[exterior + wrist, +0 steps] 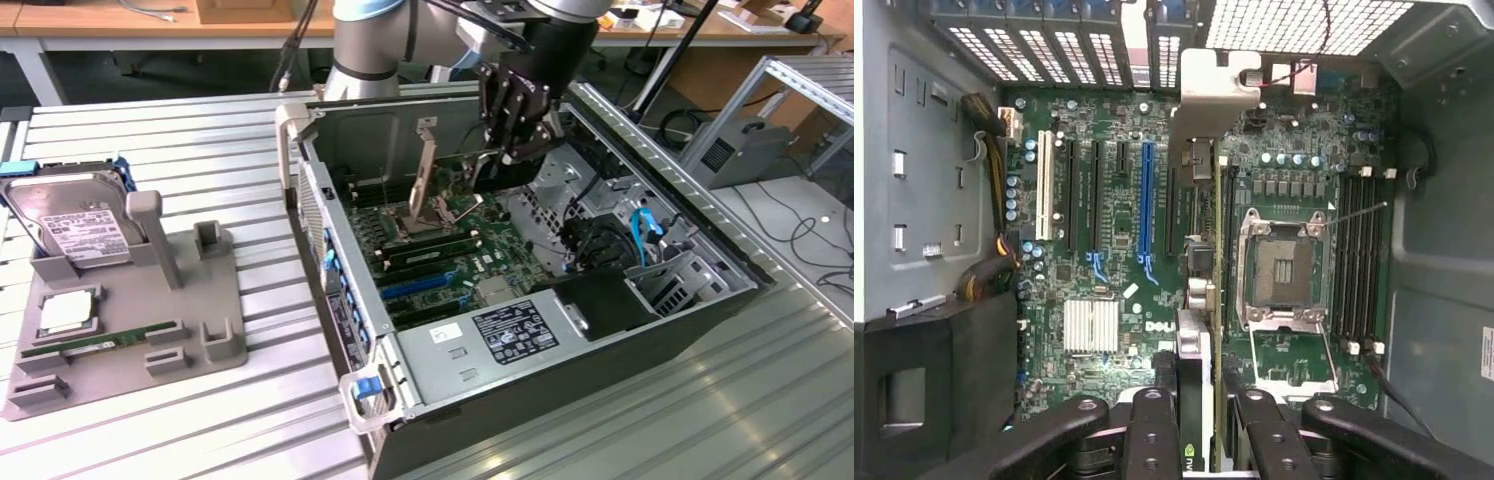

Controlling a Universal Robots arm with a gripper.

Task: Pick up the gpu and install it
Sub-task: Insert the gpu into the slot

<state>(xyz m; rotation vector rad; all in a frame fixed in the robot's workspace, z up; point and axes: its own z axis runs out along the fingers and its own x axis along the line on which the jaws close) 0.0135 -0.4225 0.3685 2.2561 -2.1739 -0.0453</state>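
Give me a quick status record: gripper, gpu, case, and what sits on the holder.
gripper: shut on the gpu, lowered into the open case
gpu: held edge-on above the motherboard, not yet in a slot
case: lying on its side, open, board facing up
holder: at the exterior view's left, carrying the hard drive and memory stick

Ribbed metal tabletop (200,420), wooden desks (94,22) behind, trailing cables (805,238)
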